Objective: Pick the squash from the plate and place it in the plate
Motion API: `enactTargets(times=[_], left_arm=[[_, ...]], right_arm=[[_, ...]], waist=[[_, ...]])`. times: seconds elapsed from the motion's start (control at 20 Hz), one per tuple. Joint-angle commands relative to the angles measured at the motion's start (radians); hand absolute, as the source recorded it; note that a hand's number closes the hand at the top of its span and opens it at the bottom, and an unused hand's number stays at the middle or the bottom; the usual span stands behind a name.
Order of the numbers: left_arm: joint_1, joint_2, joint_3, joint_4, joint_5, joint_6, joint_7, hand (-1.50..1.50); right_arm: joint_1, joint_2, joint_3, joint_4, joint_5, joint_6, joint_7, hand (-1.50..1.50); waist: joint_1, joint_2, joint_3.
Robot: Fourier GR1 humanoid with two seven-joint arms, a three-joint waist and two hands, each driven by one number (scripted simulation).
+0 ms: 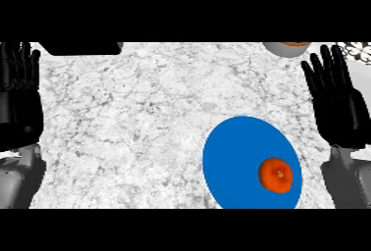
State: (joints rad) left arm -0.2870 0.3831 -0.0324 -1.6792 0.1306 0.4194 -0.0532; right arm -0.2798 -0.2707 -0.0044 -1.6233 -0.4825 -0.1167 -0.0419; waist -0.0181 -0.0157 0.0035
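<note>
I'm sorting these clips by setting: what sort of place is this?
Probably a kitchen: a white marbled countertop, a blue plate holding an orange squash, and a grey dish at the far edge.

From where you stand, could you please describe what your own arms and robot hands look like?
The left robot hand and right robot hand are black, with slim fingers and a thumb. The left forearm and right forearm are plain grey; no cables or markings show.
</note>
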Motion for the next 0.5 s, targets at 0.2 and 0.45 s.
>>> enactTargets(times=[0.2,0.45], left_arm=[[-0.018,0.041,-0.164,0.003,-0.012,-0.186,0.012,0.0],[-0.006,0.053,-0.255,0.027,0.01,-0.303,0.039,0.0]], right_arm=[[0.092,-0.072,0.221,0.271,-0.123,0.256,0.42,-1.5],[-0.028,-0.353,0.443,0.27,0.155,0.561,0.469,-1.5]], waist=[[0.074,0.078,-0.001],[0.117,0.055,-0.006]])
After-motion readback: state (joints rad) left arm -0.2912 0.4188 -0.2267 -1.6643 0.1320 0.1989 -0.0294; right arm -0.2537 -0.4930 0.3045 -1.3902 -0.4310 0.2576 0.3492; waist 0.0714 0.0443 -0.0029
